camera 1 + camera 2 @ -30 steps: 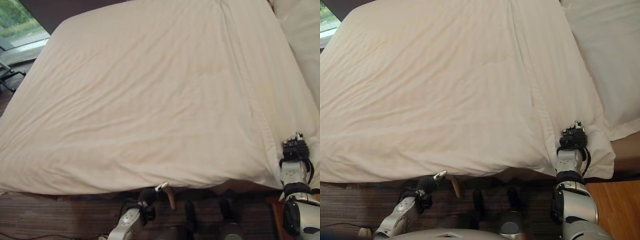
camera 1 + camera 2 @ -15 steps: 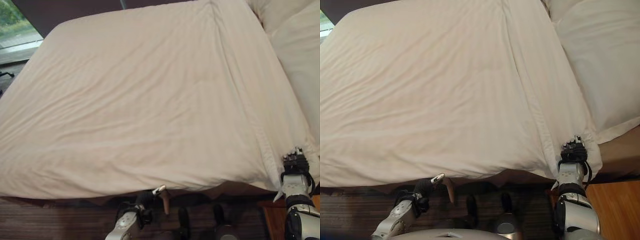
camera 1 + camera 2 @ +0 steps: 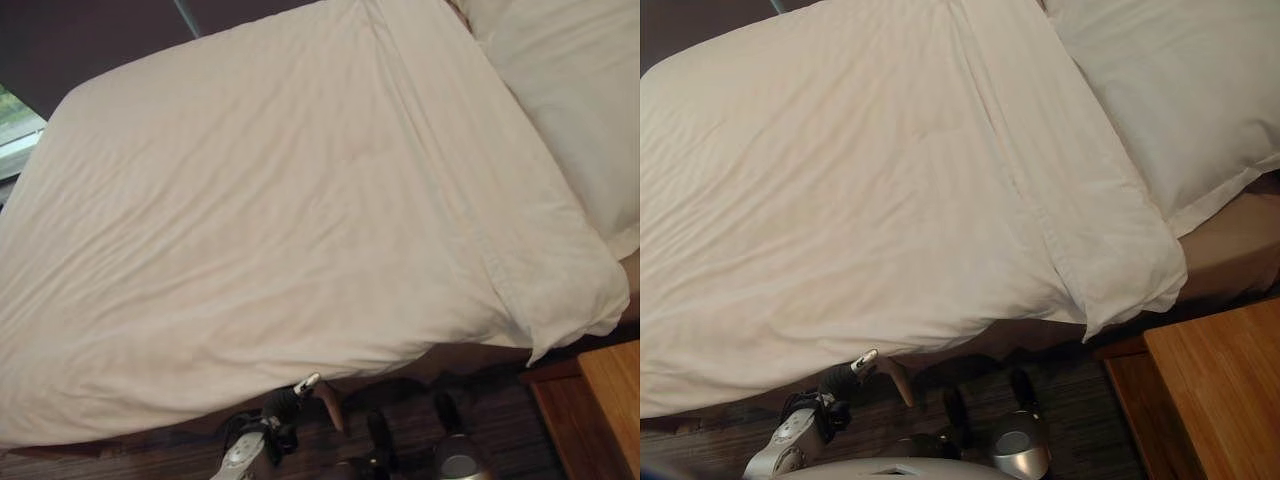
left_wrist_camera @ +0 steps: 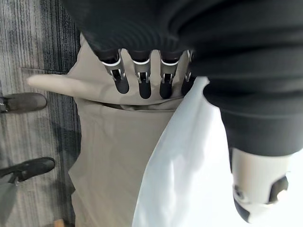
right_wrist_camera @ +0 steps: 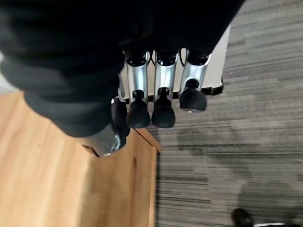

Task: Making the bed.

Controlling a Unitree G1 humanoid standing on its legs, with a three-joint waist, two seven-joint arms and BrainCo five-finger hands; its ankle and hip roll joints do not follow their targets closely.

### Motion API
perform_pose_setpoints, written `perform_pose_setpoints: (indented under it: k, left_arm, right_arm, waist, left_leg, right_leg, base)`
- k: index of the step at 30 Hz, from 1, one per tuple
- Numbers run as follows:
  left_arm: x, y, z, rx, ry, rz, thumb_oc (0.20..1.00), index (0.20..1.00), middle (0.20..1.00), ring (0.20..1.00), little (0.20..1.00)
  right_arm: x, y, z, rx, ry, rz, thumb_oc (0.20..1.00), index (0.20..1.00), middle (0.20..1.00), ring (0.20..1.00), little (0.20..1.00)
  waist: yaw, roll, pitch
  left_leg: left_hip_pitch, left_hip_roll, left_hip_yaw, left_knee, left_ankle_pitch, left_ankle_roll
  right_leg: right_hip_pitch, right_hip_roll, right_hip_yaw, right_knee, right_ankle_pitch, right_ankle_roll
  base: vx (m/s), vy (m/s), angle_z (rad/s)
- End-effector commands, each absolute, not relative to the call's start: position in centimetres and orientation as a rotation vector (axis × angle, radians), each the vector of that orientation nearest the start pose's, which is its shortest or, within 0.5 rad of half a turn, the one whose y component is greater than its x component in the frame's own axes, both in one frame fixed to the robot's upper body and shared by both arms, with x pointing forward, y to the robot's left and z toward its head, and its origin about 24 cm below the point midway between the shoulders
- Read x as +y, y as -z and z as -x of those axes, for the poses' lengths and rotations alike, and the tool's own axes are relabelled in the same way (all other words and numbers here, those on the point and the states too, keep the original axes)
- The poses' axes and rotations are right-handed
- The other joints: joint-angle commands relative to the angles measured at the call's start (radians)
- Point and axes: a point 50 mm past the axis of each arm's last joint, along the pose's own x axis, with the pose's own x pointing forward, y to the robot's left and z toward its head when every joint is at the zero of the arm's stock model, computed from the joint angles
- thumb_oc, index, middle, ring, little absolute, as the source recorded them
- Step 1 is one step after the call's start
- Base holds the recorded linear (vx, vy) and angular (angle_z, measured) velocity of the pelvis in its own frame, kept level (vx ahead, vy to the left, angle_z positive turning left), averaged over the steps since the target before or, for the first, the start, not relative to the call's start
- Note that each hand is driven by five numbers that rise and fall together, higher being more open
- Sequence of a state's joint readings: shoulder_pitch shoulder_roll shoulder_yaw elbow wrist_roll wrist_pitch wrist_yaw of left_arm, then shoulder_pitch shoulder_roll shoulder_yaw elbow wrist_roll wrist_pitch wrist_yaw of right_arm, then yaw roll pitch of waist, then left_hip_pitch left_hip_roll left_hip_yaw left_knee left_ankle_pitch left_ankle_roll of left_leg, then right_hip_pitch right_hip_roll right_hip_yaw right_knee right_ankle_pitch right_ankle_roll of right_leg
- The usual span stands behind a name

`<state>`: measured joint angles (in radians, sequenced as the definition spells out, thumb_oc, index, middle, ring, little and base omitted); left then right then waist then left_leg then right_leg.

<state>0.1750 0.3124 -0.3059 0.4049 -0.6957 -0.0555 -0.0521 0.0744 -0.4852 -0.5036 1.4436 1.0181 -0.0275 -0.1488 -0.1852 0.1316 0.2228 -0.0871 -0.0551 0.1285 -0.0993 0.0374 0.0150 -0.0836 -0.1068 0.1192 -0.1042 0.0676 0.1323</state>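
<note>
A white duvet [image 3: 280,200] is spread over the bed, and its near right corner [image 3: 1140,280] hangs a little past the bed's edge. A white pillow [image 3: 570,90] lies at the head, on the right. My left hand [image 3: 285,402] is low at the bed's near side, below the duvet's edge. In the left wrist view its fingers [image 4: 139,71] are straight and point at the tan bed base [image 4: 118,146], beside the white duvet [image 4: 189,179], holding nothing. My right hand [image 5: 158,75] hangs relaxed over the wooden nightstand [image 5: 57,179] and grey carpet [image 5: 227,156], with nothing in it.
A wooden nightstand [image 3: 1220,390] stands by the bed's near right corner. A fold of the tan bed-base cloth [image 3: 332,405] sticks out under the near edge, close to my left hand. Dark striped carpet [image 3: 500,430] covers the floor in front of the bed.
The camera has swung, so the whole picture has shifted. My right hand has come off the duvet's near right corner and dropped beside the nightstand. The left hand stays low.
</note>
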Motion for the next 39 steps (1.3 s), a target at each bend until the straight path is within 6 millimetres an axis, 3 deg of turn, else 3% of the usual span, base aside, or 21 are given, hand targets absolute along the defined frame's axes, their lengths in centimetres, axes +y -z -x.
perform_pose_setpoints:
  k: [1,3,5,6,8,9,10,14,15,17,21,24,25,27,39]
  left_arm:
    - [16.2,4.7,-21.2,0.381,0.128,0.384,1.0,1.0,1.0,1.0,1.0]
    - [16.6,4.8,-21.1,0.383,0.102,0.373,1.0,1.0,1.0,1.0,1.0]
    - [17.2,4.8,-21.0,0.377,0.069,0.35,1.0,1.0,1.0,1.0,1.0]
    - [17.4,4.8,-20.9,0.375,0.05,0.339,1.0,1.0,1.0,1.0,1.0]
    - [17.4,4.9,-20.8,0.376,0.05,0.337,1.0,1.0,1.0,1.0,1.0]
    - [17.6,5.2,-20.6,0.387,0.026,0.317,1.0,1.0,1.0,1.0,1.0]
    - [17.5,5.4,-20.5,0.394,0.021,0.316,1.0,1.0,1.0,1.0,1.0]
    - [17.3,5.3,-20.5,0.392,0.017,0.307,1.0,1.0,1.0,1.0,1.0]
    - [17.4,5.3,-20.5,0.392,0.016,0.306,1.0,1.0,1.0,1.0,1.0]
    - [17.2,5.1,-20.5,0.382,0.018,0.307,1.0,1.0,1.0,1.0,1.0]
    - [16.9,5.3,-20.2,0.393,0.027,0.297,1.0,1.0,1.0,1.0,1.0]
    - [16.9,5.4,-20.2,0.397,0.03,0.293,1.0,1.0,1.0,1.0,1.0]
    - [16.8,5.3,-20.3,0.392,0.031,0.296,1.0,1.0,1.0,1.0,1.0]
    - [16.7,5.3,-20.4,0.388,0.037,0.294,1.0,1.0,1.0,1.0,1.0]
    - [15.9,5.1,-20.9,0.388,0.074,0.29,1.0,1.0,1.0,1.0,1.0]
  right_arm:
    - [-39.7,9.4,-3.6,0.633,1.501,-0.651,0.2,0.2,0.2,0.2,0.2]
    - [-41.4,7.4,-6.1,0.457,1.459,-0.611,0.2,0.2,0.2,0.2,0.2]
    - [-43.0,3.9,-9.7,0.258,1.343,-0.47,0.2,0.2,0.2,0.2,0.2]
    - [-42.8,1.1,-12.4,0.098,1.241,-0.393,0.2,0.2,0.2,0.2,0.2]
    - [-42.6,1.2,-12.3,0.102,1.244,-0.392,0.2,0.2,0.2,0.2,0.2]
    - [-39.7,-3.8,-16.3,-0.193,1.027,-0.323,0.2,0.2,0.2,0.2,0.2]
    - [-37.8,-5.8,-17.8,-0.302,0.907,-0.339,0.2,0.2,0.2,0.2,0.2]
    - [-33.6,-9.9,-20.1,-0.444,0.671,-0.24,0.2,0.2,0.2,0.2,0.2]
    - [-33.5,-9.9,-20.1,-0.443,0.671,-0.239,0.2,0.2,0.2,0.2,0.2]
    - [-30.8,-11.6,-21.2,-0.501,0.532,-0.224,0.2,0.2,0.2,0.2,0.2]
    - [-27.7,-12.3,-22.7,-0.493,0.346,-0.206,0.2,0.2,0.2,0.2,0.2]
    - [-26.2,-12.1,-23.4,-0.475,0.265,-0.241,0.2,0.2,0.2,0.2,0.2]
    - [-24.6,-11.5,-24.3,-0.433,0.18,-0.27,0.2,0.2,0.2,0.2,0.2]
    - [-23.2,-11.0,-25.1,-0.396,0.115,-0.308,0.2,0.2,0.2,0.2,0.2]
    - [-19.8,-8.4,-28.3,-0.229,0.013,-0.455,0.2,0.2,0.2,0.2,0.2]
  waist:
    - [0.004,-0.03,-0.004]
    - [0.002,-0.044,-0.006]
    - [-0.004,-0.056,-0.006]
    - [-0.011,-0.062,-0.003]
    - [-0.009,-0.063,-0.008]
    - [-0.018,-0.071,-0.015]
    - [-0.019,-0.074,-0.014]
    - [-0.012,-0.076,-0.021]
    - [-0.013,-0.077,-0.021]
    - [-0.005,-0.076,-0.022]
    - [0.01,-0.076,-0.02]
    - [0.017,-0.075,-0.016]
    - [0.028,-0.075,-0.013]
    - [0.035,-0.073,-0.009]
    - [0.064,-0.052,0.014]
  left_leg:
    - [0.046,0.035,-0.014,0.012,-0.033,-0.039]
    - [0.044,0.039,-0.011,0.012,-0.032,-0.04]
    - [0.041,0.043,-0.004,0.012,-0.029,-0.041]
    - [0.038,0.045,0.002,0.012,-0.021,-0.041]
    - [0.039,0.045,0.002,0.012,-0.029,-0.041]
    - [0.036,0.047,0.009,0.012,-0.03,-0.039]
    - [0.036,0.049,0.014,0.012,-0.022,-0.039]
    - [0.042,0.048,0.012,0.012,-0.029,-0.036]
    - [0.042,0.048,0.012,0.012,-0.029,-0.036]
    - [0.043,0.047,0.008,0.012,-0.027,-0.035]
    - [0.043,0.046,0.004,0.012,-0.024,-0.035]
    - [0.044,0.045,0.003,0.012,-0.023,-0.035]
    - [0.043,0.044,0.002,0.012,-0.021,-0.036]
    - [0.042,0.043,0.001,0.012,-0.019,-0.036]
    - [0.035,0.039,-0.009,0.012,-0.01,-0.039]
  right_leg:
    - [-0.004,0.033,-0.017,0.02,-0.01,-0.015]
    - [-0.006,0.037,-0.014,0.021,-0.009,-0.015]
    - [-0.012,0.04,-0.008,0.022,-0.004,-0.014]
    - [-0.02,0.044,-0.001,0.025,0.004,-0.014]
    - [-0.018,0.043,0.0,0.022,-0.001,-0.013]
    - [-0.024,0.046,0.008,0.023,0.002,-0.013]
    - [-0.027,0.046,0.01,0.026,0.008,-0.014]
    - [-0.02,0.044,0.01,0.025,0.002,-0.015]
    - [-0.02,0.044,0.009,0.025,0.002,-0.015]
    - [-0.018,0.042,0.005,0.025,0.002,-0.016]
    - [-0.013,0.041,0.0,0.026,0.001,-0.018]
    - [-0.012,0.04,-0.002,0.026,0.002,-0.018]
    - [-0.012,0.039,-0.003,0.025,0.003,-0.018]
    - [-0.013,0.039,-0.003,0.026,0.005,-0.019]
    - [-0.02,0.034,-0.011,0.03,0.007,-0.022]
  base:
    - [0.01,-0.005,0.1]
    - [0.0,-0.001,0.04]
    - [-0.02,0.007,-0.09]
    - [-0.01,0.013,-0.11]
    - [0.02,0.013,-0.22]
    - [0.0,0.011,-0.23]
    - [0.03,0.017,-0.24]
    - [0.02,0.007,-0.01]
    - [0.0,0.001,0.16]
    - [0.0,0.0,0.05]
    - [0.0,0.0,0.0]
    - [0.0,-0.002,0.01]
    - [0.0,0.0,0.0]
    - [-0.02,-0.016,-0.06]
    - [0.0,-0.003,0.0]
